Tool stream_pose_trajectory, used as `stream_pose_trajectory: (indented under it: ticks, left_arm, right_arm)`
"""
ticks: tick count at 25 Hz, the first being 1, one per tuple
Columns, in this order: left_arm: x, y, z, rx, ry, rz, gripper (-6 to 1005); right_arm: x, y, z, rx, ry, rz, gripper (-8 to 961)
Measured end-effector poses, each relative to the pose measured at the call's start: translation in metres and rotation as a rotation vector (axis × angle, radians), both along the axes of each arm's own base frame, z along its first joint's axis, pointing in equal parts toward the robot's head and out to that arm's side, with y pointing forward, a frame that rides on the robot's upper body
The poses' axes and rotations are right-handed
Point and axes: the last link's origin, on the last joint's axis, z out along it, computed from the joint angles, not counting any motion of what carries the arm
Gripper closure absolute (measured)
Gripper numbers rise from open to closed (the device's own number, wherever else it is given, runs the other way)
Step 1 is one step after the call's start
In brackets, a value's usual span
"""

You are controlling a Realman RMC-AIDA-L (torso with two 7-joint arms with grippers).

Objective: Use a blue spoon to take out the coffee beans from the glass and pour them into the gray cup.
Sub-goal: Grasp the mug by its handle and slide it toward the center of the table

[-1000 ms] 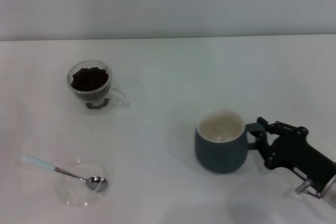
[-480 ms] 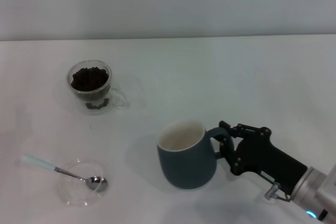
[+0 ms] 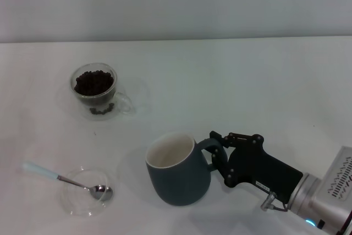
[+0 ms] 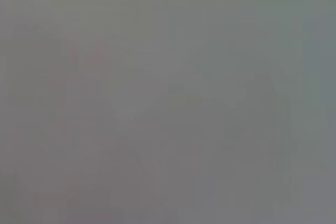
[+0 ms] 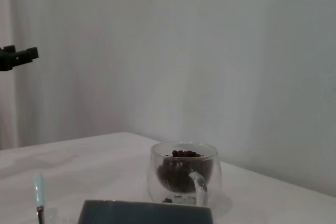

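My right gripper (image 3: 215, 154) is shut on the loop handle of the gray cup (image 3: 177, 177), which sits low over the near middle of the table, tilted slightly; its rim (image 5: 147, 209) shows in the right wrist view. The cup's cream inside looks empty. The glass (image 3: 95, 89) with the coffee beans (image 3: 93, 81) stands at the far left, and shows in the right wrist view (image 5: 184, 179). The blue spoon (image 3: 66, 179) lies with its metal bowl in a clear saucer (image 3: 85, 192) at the near left; its handle tip (image 5: 39, 190) shows in the right wrist view. The left gripper is out of the head view.
A few loose beans (image 3: 103, 110) lie at the glass's foot, inside its double wall or beside it. The white table (image 3: 220, 86) ends at a pale wall behind. The left wrist view is plain grey.
My right gripper has carried the gray cup leftward and nearer across the table, from the right side towards the middle. Glass, spoon and saucer have not moved.
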Motion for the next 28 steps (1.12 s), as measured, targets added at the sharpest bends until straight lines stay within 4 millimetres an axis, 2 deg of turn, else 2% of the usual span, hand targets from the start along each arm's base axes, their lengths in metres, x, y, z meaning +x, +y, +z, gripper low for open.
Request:
stream_pose_trajectory:
  ticks: [14,28]
  left_arm:
    - [0.004,0.007,0.002,0.004,0.005,-0.011,287]
    - [0.001,0.004,0.002,0.004,0.003,0.000,287]
  right_arm:
    - [0.008,0.000,-0.002,-0.014,-0.040,-0.017,796]
    - [0.014,0.001,-0.002,-0.011,-0.114,0.015,814]
